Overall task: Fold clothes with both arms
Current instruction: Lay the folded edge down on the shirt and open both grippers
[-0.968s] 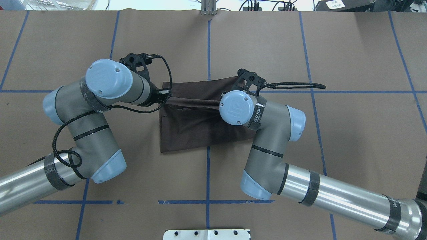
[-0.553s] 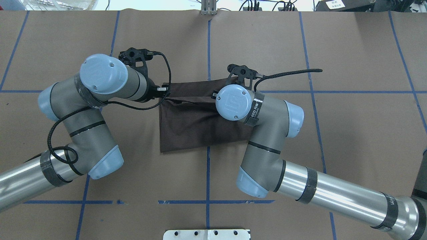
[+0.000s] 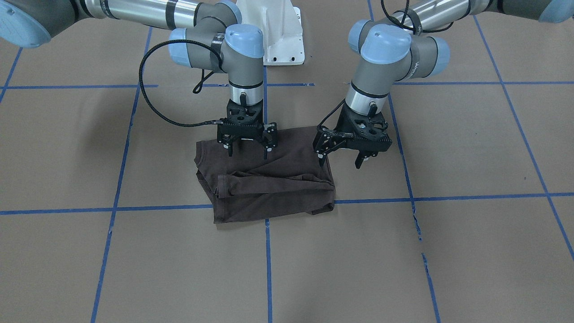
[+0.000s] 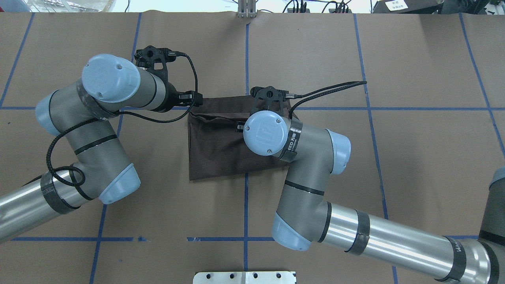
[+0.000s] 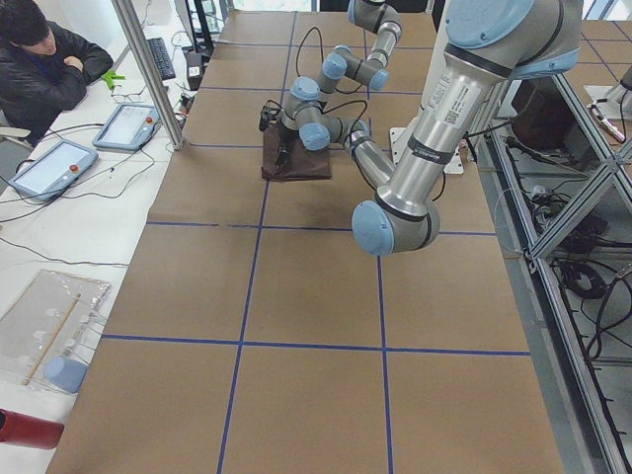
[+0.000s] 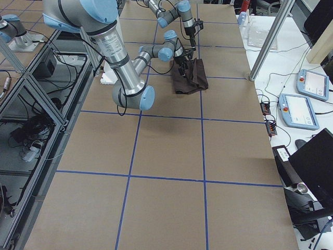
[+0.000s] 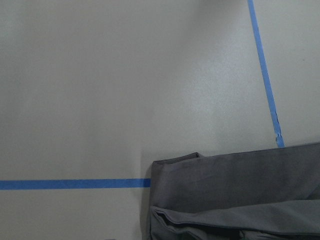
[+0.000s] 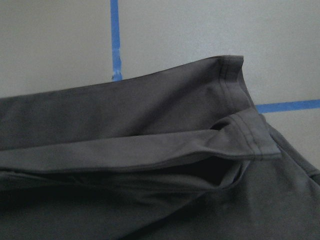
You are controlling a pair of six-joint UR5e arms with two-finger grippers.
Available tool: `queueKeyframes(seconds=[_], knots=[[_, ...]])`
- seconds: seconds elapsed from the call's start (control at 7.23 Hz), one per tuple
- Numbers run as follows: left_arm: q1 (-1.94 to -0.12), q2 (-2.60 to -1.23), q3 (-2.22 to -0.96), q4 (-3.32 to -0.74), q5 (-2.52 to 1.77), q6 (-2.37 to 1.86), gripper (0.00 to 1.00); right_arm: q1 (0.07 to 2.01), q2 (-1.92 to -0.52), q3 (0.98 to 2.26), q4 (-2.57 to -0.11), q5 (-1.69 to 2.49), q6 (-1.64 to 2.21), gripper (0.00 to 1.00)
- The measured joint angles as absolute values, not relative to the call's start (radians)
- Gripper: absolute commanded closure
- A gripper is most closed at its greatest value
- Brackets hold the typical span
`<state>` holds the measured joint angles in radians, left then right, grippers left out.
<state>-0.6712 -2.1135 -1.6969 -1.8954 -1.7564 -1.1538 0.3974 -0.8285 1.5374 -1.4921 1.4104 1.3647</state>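
Dark brown shirt (image 3: pixel 269 188) lies folded on the surface (image 3: pixel 448 246); the right pincer (image 3: pixel 247 153) hovers spread above it, the left pincer (image 3: pixel 340 162) spread at its edge.

T-shirt (image 3: pixel 269 188) on table (image 3: pixel 403 251); right pincer (image 3: pixel 247 153) above it, left pincer (image 3: pixel 339 162) at edge.

Folded dark T-shirt (image 8: pixel 125 120), stitched hem (image 8: pixel 252 147) lifted, blue tape (image 8: pixel 116 40), table (image 8: pixel 50 45)

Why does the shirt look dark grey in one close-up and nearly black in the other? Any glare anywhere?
Left wrist view: washed out, so the T-shirt looks dark grey and the table pale. Right wrist view: darker, with deep shadow inside the fold, hem stitching sharp. Overhead view: bright streaks of glare on the silver tube of the right arm.
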Motion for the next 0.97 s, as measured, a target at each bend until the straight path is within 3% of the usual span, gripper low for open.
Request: queueKeyframes(seconds=[0.55, 0.97], knots=[[-0.672, -2.107, -1.699, -1.897, -1.756, -1.155, 0.0, 0.433, -0.821, 1.449, -1.49, 1.37, 1.257, 0.0], [-0.672, -2.104, -1.699, -1.898, -1.756, -1.157, 0.0, 0.558, -0.777, 1.296, -1.487, 1.407, 1.224, 0.0]])
